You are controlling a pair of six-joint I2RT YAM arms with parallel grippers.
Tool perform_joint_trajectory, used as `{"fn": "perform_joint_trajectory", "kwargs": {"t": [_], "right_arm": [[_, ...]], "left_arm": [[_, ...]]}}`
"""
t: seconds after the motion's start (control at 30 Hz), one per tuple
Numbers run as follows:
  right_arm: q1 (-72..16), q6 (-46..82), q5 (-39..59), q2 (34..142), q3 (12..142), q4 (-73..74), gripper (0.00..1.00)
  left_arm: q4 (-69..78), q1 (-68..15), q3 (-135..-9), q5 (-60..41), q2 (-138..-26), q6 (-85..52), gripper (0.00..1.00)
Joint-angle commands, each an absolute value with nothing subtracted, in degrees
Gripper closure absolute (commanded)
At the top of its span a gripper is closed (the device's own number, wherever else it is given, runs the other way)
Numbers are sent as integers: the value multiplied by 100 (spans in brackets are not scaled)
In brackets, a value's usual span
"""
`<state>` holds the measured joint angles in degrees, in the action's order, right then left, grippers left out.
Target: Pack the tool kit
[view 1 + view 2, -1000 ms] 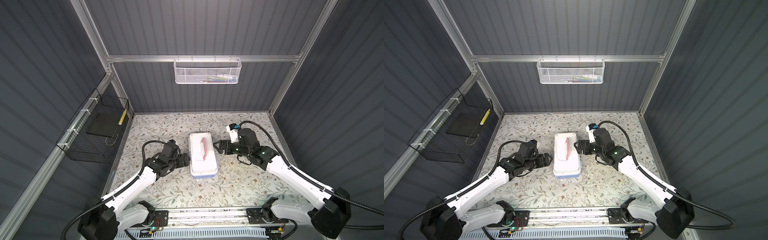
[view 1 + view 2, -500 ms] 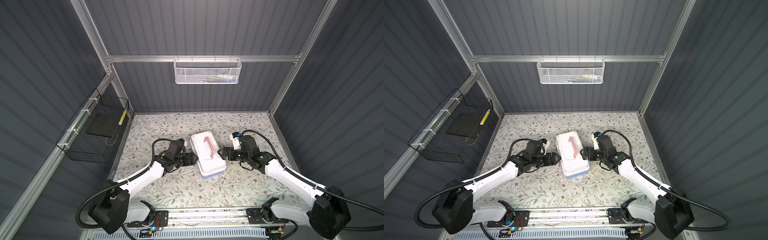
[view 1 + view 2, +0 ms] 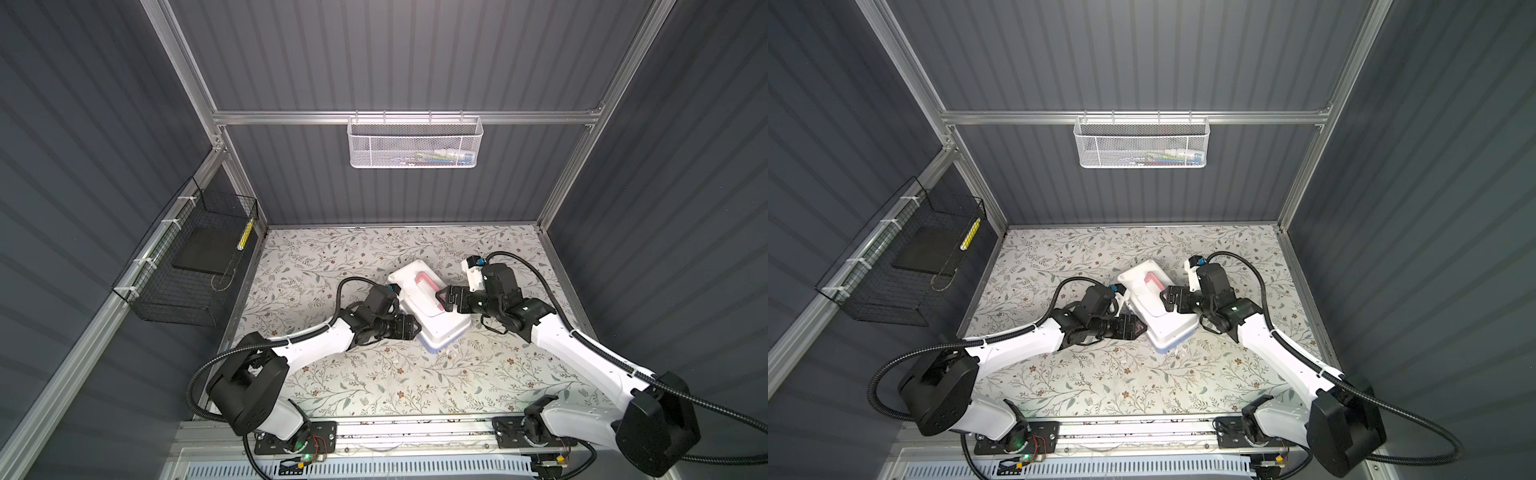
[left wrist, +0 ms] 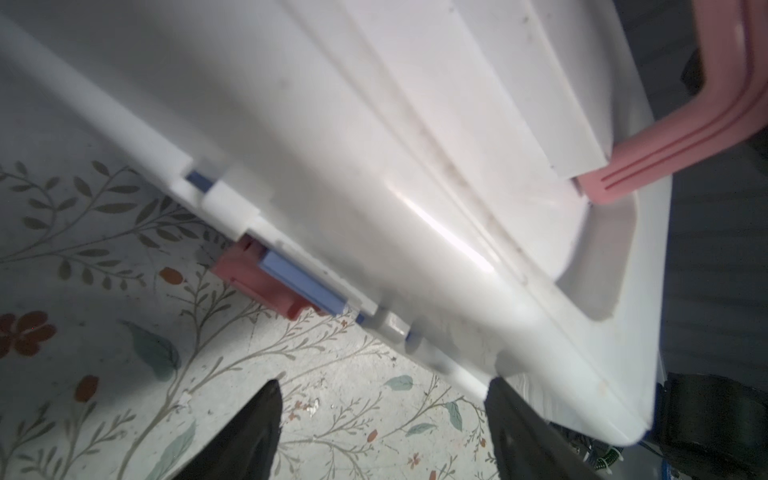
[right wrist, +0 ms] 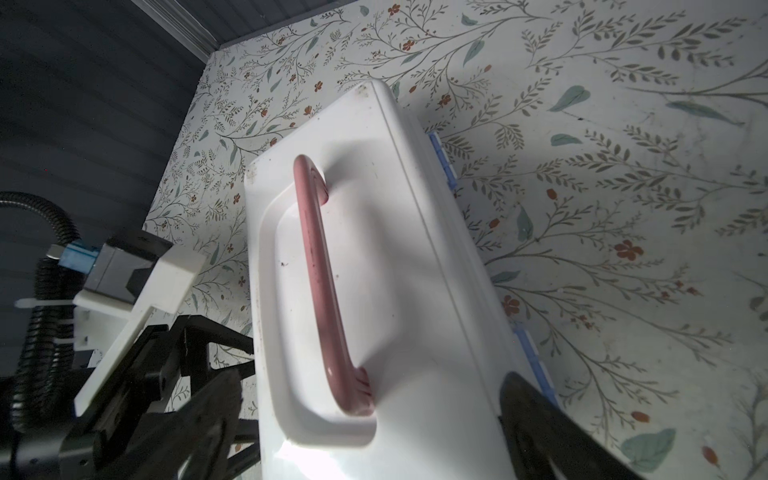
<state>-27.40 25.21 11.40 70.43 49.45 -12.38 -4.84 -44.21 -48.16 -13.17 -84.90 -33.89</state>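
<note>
The tool kit [image 3: 432, 316] [image 3: 1156, 316], shut, lies slantwise on the floral table in both top views, its white lid up over the light blue base. Its pink handle [image 5: 320, 270] [image 4: 665, 141] stands up from the lid. In the left wrist view the pink latch [image 4: 257, 282] hangs down on the box's long side. My left gripper [image 3: 413, 328] [image 4: 384, 384] is open at that latch side, one fingertip [image 4: 498, 390] against the lid's edge. My right gripper [image 3: 444, 299] [image 5: 370, 399] is open over the lid by the handle's end.
A white mesh basket [image 3: 413, 143] holding small coloured items hangs on the back wall. On the left wall is a black wire basket [image 3: 187, 266] with a yellow tool [image 3: 245, 235] in it. Dark panel walls close in the floral table [image 3: 374, 386].
The box has turned from straight to slantwise, its near end swinging right. Both grippers have closed in on it: the left to its latch side, the right onto the lid.
</note>
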Motion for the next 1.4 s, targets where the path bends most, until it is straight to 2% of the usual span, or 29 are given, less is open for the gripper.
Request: {"fn": "perform_joint_trajectory", "kwargs": {"t": [0.0,0.17,0.27,0.53,0.77,1.13,1.37], "right_arm": [[-2688,2253,1155,7193,5230,-1202,1],[-2661,2287,1724,7689,5588,-1042,2],[-2766,2412,2131,7936,5736,-925,6],[-3239,2575,2173,8254,5939,-930,16],[-3567,2742,2013,8295,5889,-996,17],[-3863,2881,1986,8459,6065,-1066,16],[-3895,2955,2021,8595,6109,-1035,16]], "left_arm": [[-610,-4411,-4763,-913,-8080,-3142,19],[-843,-4403,-4599,-617,-7859,-2971,16],[-1012,-4403,-4543,-476,-7791,-2843,16],[-1141,-4403,-4117,60,-7370,-2537,10],[-1061,-4403,-3965,202,-7463,-2126,6],[-298,-4471,-3625,-51,-7828,-2036,6],[-95,-4706,-3545,191,-8046,-2015,7]]}}
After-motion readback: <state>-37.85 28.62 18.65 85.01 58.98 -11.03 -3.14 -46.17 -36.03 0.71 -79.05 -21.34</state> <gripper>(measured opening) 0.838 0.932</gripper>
